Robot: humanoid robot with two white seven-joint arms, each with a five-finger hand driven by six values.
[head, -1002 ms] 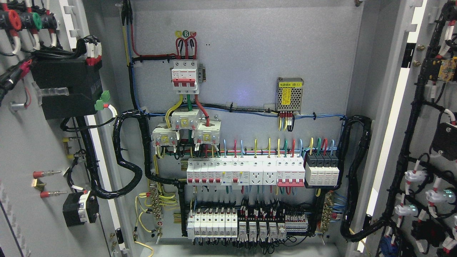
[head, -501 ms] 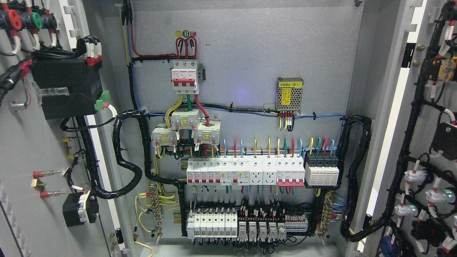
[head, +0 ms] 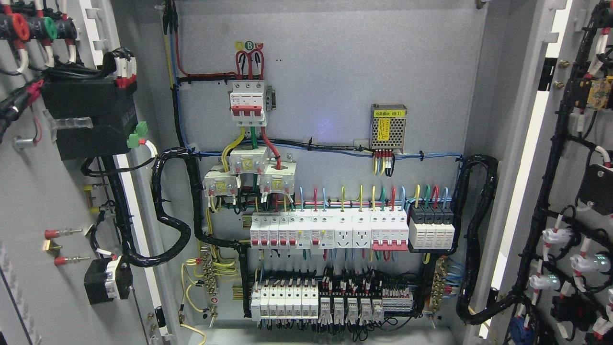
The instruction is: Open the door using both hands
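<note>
Neither hand of the robot shows anywhere in the head view, so whether the fingers are spread, pressed together or pinching anything cannot be told.

Nearest the camera stand the task's own things, the two cabinet doors, both swung wide so their inner faces flank the opening. The left door (head: 38, 201) fills the picture's left edge: flat grey painted sheet metal carrying a black boxy module (head: 88, 117) and a corrugated black conduit (head: 167, 211) that loops loosely across the hinge side, slack presumably left so the leaf can swing without straining the wires. The right door (head: 582, 143) fills the right edge, with a black wiring harness (head: 550, 163) running down it to white-capped lamp backs (head: 555, 235); a matching conduit loop (head: 479, 230) bridges its hinge side too.

Farther in lies the back panel (head: 335, 72), matte speckled grey. High on it sits a white three-pole main breaker (head: 248, 103) with red toggles, fed by red, yellow and green leads. To its right is a perforated metal power supply (head: 389, 127) with a yellow label. Below runs a row of white breakers (head: 330, 231), glossy moulded plastic, and lowest a second row of terminals and relays (head: 330, 299).

Judging from how the doors stand, the opening looks done, which may be why no arm is in sight.
</note>
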